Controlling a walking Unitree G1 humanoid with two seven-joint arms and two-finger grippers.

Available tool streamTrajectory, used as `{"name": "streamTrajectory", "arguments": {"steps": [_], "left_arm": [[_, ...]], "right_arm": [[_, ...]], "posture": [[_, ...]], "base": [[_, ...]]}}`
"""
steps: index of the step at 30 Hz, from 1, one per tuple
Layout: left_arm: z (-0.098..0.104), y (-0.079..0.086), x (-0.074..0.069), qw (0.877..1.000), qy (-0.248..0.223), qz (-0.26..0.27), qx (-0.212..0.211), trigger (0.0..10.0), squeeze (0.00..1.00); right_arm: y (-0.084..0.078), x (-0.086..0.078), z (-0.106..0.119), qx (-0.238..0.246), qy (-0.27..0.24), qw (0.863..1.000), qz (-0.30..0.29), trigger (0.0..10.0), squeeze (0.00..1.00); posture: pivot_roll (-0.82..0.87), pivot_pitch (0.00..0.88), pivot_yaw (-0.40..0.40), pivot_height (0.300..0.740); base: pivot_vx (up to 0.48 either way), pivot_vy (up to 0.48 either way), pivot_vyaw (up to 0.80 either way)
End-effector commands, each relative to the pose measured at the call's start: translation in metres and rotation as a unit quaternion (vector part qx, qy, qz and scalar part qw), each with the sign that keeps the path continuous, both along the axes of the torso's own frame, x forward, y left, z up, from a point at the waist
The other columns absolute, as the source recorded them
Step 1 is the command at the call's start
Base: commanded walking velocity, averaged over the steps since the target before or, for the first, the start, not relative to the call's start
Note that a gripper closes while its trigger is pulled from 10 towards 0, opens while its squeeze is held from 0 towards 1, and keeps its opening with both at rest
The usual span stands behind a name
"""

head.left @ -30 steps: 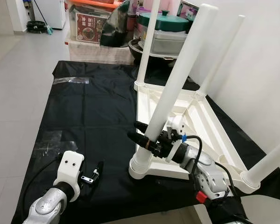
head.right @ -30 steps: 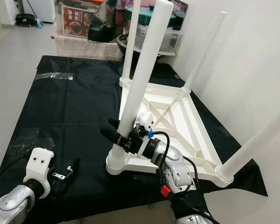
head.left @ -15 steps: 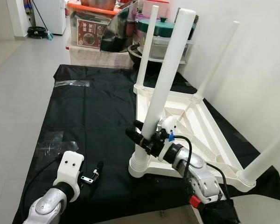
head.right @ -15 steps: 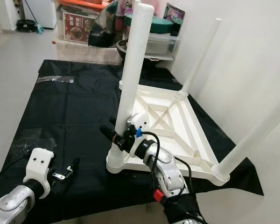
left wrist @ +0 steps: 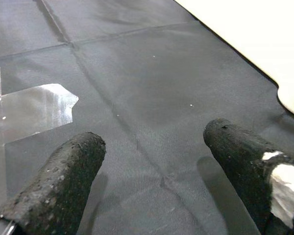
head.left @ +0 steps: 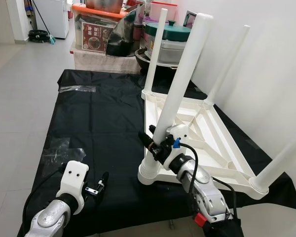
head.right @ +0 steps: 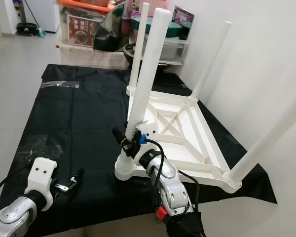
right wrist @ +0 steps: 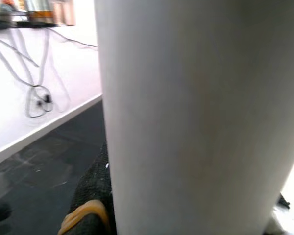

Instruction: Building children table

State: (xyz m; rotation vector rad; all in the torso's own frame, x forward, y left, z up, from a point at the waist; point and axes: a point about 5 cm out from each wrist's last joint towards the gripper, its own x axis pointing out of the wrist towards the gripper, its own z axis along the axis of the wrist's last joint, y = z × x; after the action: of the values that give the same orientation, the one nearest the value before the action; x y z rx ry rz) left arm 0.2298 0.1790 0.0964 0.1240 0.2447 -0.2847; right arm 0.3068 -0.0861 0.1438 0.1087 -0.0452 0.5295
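Table (head.left: 214,140): white children's table, upside down on the black sheet, right of centre in the head views; underside ribs face up.
Near leg (head.left: 180,81): white tube standing in the near-left corner socket, leaning toward the upper right; lower end seated in a ribbed collar.
Other legs: far-left leg (head.left: 155,49) upright at the back corner; far-right leg (head.left: 228,61) leaning by the wall; near-right leg (head.left: 281,160) slanting off the right edge of the frame.
Right gripper (head.left: 153,142): clamped around the near leg just above the collar, one black finger on each side of the tube. In the right wrist view the white tube (right wrist: 201,112) is pressed close against the camera, a dark finger (right wrist: 90,196) at its edge.
Left gripper (head.left: 101,183): lower left of the frame, low over the sheet, holding nothing. Fingers (left wrist: 63,181) spread apart in the left wrist view, bare cloth between them.
Black sheet (head.left: 93,118): spread flat on the worktop under the table.
Clear plastic (head.left: 56,150): crumpled wrap lying on the sheet, left side, near the left gripper.
Background: storage boxes (head.left: 96,29) and a green-lidded pot (head.left: 172,32) along the top of the frame.
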Motion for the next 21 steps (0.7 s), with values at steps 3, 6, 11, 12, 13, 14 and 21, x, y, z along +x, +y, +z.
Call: {"name": "streamTrajectory", "arguments": {"steps": [3, 6, 11, 12, 13, 14, 21], "left_arm": [[0.0, -0.002, 0.002, 1.0, -0.003, -0.004, 0.001, 10.0, 0.0], [0.0, -0.003, 0.003, 1.0, -0.003, -0.004, 0.001, 10.0, 0.0], [0.0, -0.003, 0.003, 1.0, -0.004, -0.004, 0.001, 10.0, 0.0], [0.0, -0.003, 0.004, 1.0, -0.004, -0.003, 0.001, 10.0, 0.0], [0.0, -0.003, 0.004, 1.0, -0.004, -0.003, 0.001, 10.0, 0.0], [0.0, -0.003, 0.004, 1.0, -0.004, -0.002, 0.001, 10.0, 0.0], [0.0, -0.003, 0.004, 1.0, -0.003, -0.003, 0.001, 10.0, 0.0]], "right_arm": [[-0.032, 0.004, -0.03, -0.067, 0.076, 0.986, -0.13, 0.0, 0.0], [-0.033, 0.005, -0.035, -0.094, 0.099, 0.978, -0.161, 0.0, 0.0], [-0.036, 0.007, -0.038, -0.106, 0.116, 0.967, -0.202, 0.0, 0.0], [-0.038, 0.008, -0.038, -0.106, 0.12, 0.963, -0.218, 0.0, 0.0], [-0.038, 0.008, -0.038, -0.106, 0.12, 0.963, -0.218, 0.0, 0.0], [-0.042, 0.009, -0.039, -0.088, 0.136, 0.955, -0.248, 0.0, 0.0], [-0.042, 0.009, -0.044, -0.056, 0.172, 0.946, -0.267, 0.0, 0.0]], "posture": [[0.09, 0.0, -0.149, 0.74], [0.09, 0.0, -0.15, 0.74], [0.09, 0.0, -0.153, 0.74], [0.09, 0.0, -0.153, 0.74], [0.09, 0.0, -0.153, 0.74], [0.09, 0.0, -0.152, 0.74], [0.09, 0.0, -0.152, 0.74]], "base": [[0.0, 0.0, 0.0], [0.0, 0.0, 0.0], [0.0, 0.0, 0.0], [0.0, 0.0, 0.0], [0.0, 0.0, 0.0], [0.0, 0.0, 0.0], [0.0, 0.0, 0.0]]}}
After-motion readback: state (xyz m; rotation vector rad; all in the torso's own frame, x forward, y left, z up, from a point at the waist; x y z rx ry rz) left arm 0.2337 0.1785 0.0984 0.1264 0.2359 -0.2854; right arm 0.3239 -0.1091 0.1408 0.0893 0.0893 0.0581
